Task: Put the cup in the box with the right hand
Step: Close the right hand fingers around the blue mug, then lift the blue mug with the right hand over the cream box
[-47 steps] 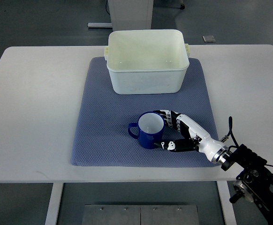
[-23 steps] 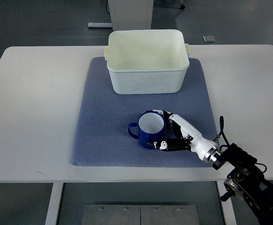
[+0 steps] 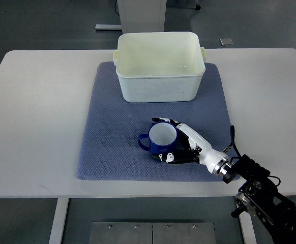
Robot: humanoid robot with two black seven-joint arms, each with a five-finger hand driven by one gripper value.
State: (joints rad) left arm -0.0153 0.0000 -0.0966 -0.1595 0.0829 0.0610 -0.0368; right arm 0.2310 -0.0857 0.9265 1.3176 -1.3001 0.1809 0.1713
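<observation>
1. White table (image 3: 41, 127) carries a blue-grey mat (image 3: 112, 132).
2. Empty white plastic box (image 3: 160, 71) sits on the mat at 12 o'clock.
3. Right hand (image 3: 181, 145), entering from 4 o'clock, has its fingers wrapped around the cup.
4. Blue cup (image 3: 160, 140) stands upright on the mat, handle at 9 o'clock.

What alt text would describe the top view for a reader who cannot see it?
The right hand wraps its fingers around a blue cup standing upright on a blue-grey mat. An empty white box sits behind it on the white table.
</observation>
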